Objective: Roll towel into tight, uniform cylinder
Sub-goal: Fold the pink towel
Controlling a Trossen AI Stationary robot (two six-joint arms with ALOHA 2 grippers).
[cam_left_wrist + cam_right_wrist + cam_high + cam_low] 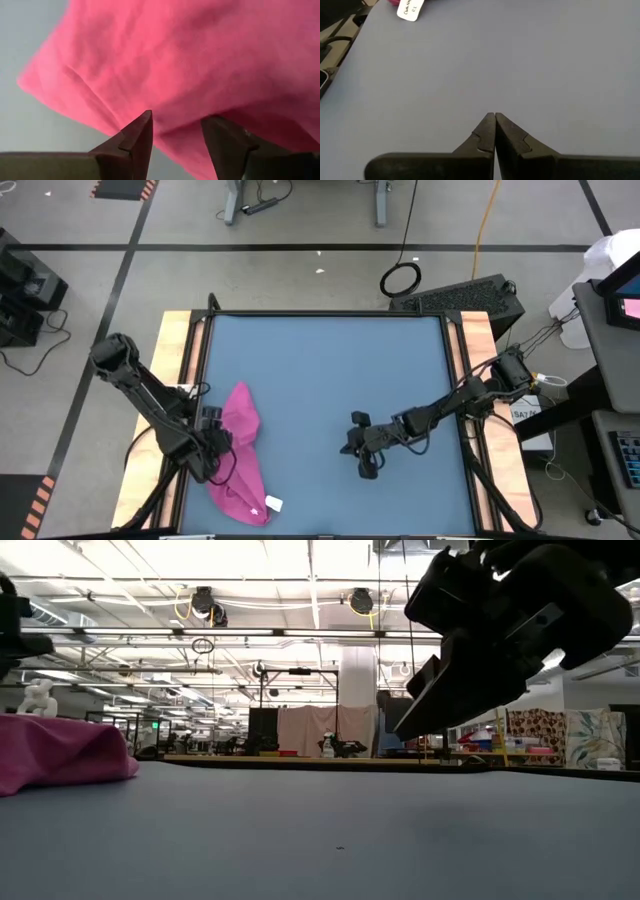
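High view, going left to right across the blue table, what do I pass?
Left wooden table edge → left gripper → magenta-pink towel → white tag → right gripper → right wooden table edge.

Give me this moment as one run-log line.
towel: crumpled, unrolled, table's left | left gripper: open at towel | right gripper: shut, mid-table, idle

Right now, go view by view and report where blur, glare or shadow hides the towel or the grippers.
High view: even light, towel sharp. Low view: bright ceiling lights, the right gripper a dark, soft-edged silhouette. Left wrist view: towel fills the picture, soft and close, behind the open left gripper. Right wrist view: clear, fingers shut, white tag readable as a tag only.
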